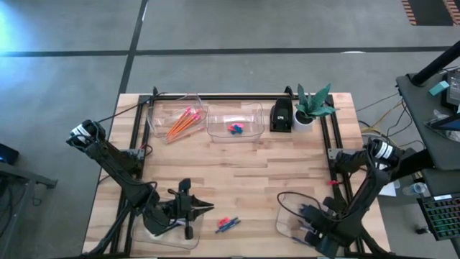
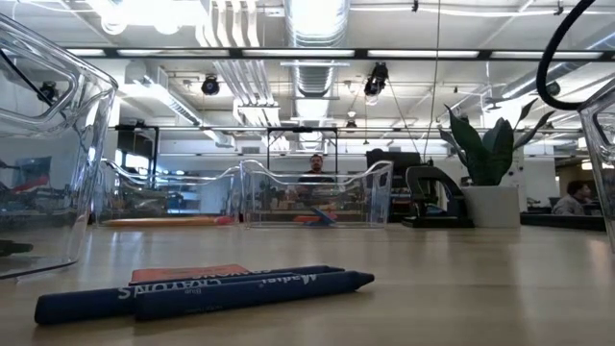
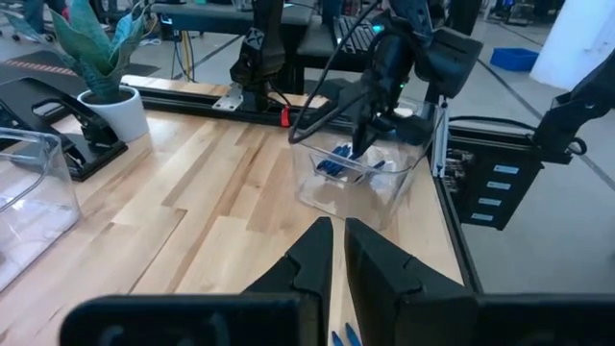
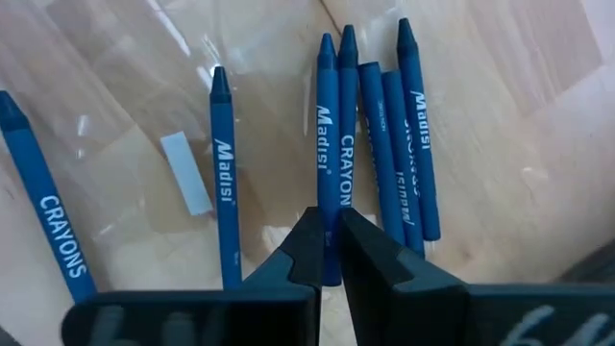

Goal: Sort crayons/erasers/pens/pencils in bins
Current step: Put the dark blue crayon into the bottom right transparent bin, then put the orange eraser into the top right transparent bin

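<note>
Wooden table — right claw shut and empty by blue crayons (white "CRAYON" lettering); left claw together.

Lighting was bright and even, from ceiling fixtures that were blown out to white in the low view. On the tabletop the high view showed only soft, short shadows under the arms. A pale glare patch lay on the floor at the upper left corner. The near crayons in the low view were fairly sharp, with legible lettering. The clear bin wall bent the background and carried bright reflections. The right wrist view was slightly hazy, possibly from the plastic bin floor; crayon lettering stayed legible.
</note>
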